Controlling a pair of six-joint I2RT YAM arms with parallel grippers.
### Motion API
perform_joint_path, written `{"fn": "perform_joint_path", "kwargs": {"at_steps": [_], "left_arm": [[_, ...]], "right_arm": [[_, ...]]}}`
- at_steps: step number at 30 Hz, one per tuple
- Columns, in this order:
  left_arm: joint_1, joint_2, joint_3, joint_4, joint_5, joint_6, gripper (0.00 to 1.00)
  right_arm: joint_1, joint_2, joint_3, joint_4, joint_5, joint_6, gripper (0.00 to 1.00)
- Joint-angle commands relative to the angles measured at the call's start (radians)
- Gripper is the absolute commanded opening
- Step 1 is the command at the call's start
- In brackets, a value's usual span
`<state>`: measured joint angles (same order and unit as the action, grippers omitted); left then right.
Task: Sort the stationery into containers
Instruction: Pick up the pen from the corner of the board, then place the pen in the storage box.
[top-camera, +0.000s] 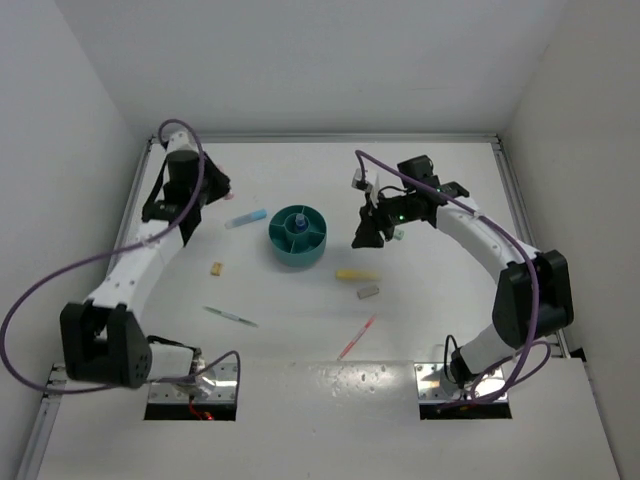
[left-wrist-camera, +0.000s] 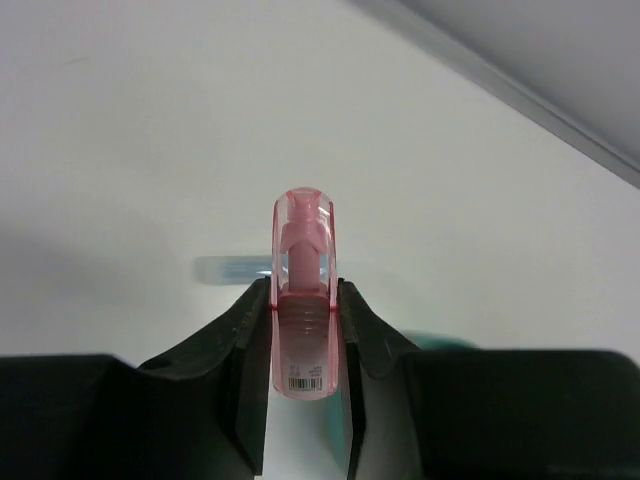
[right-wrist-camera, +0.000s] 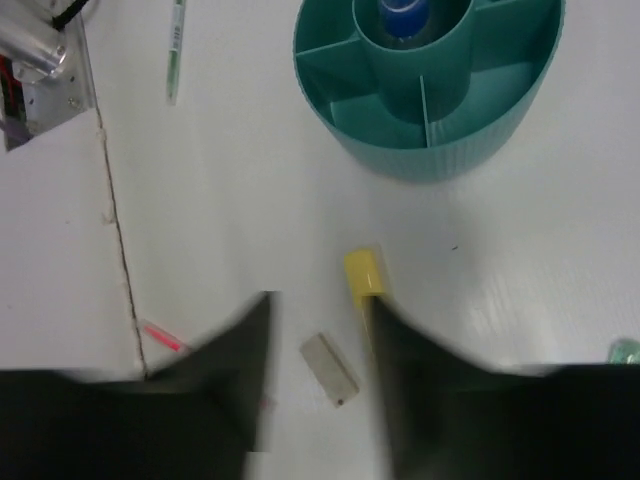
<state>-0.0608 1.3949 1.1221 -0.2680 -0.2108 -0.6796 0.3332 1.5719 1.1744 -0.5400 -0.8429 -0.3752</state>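
Note:
The round teal tub (top-camera: 300, 256) stands mid-table with a blue-capped bottle (top-camera: 299, 219) in its centre cup. My left gripper (top-camera: 221, 188) is raised at the far left and shut on a pink translucent bottle-like item (left-wrist-camera: 303, 300). A light-blue stick (top-camera: 246, 218) lies between it and the tub. My right gripper (top-camera: 367, 235) is open and empty, hovering right of the tub (right-wrist-camera: 440, 160) above a yellow stick (right-wrist-camera: 362, 275) and a grey block (right-wrist-camera: 330, 369). A mint-green item (top-camera: 398, 237) lies just right of that gripper.
A tan block (top-camera: 216, 268) and a thin green pen (top-camera: 230, 316) lie on the left. A red pen (top-camera: 357, 337) lies near the front plate's edge. White walls enclose the table on three sides.

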Motion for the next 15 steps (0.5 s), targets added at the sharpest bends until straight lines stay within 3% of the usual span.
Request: {"fn": "perform_joint_path", "kwargs": {"at_steps": [1,4,7,15], "left_arm": [[-0.056,-0.14,-0.195,0.37,0.374,0.256,0.0],[-0.125,-0.155,-0.254,0.467,0.491,0.295,0.0],[-0.192,-0.155,-0.271,0.503,0.502,0.317,0.0],[-0.304,-0.135,-0.338,0.592,0.372,0.319,0.0]], "right_arm": [[-0.003,0.016,0.033,-0.036,0.036,-0.013,0.01],[-0.003,0.1,0.125,-0.138,0.082,0.039,0.0],[-0.013,0.122,0.146,-0.149,0.07,0.048,0.0],[-0.043,0.082,0.083,-0.083,0.07,0.05,0.02]]}}
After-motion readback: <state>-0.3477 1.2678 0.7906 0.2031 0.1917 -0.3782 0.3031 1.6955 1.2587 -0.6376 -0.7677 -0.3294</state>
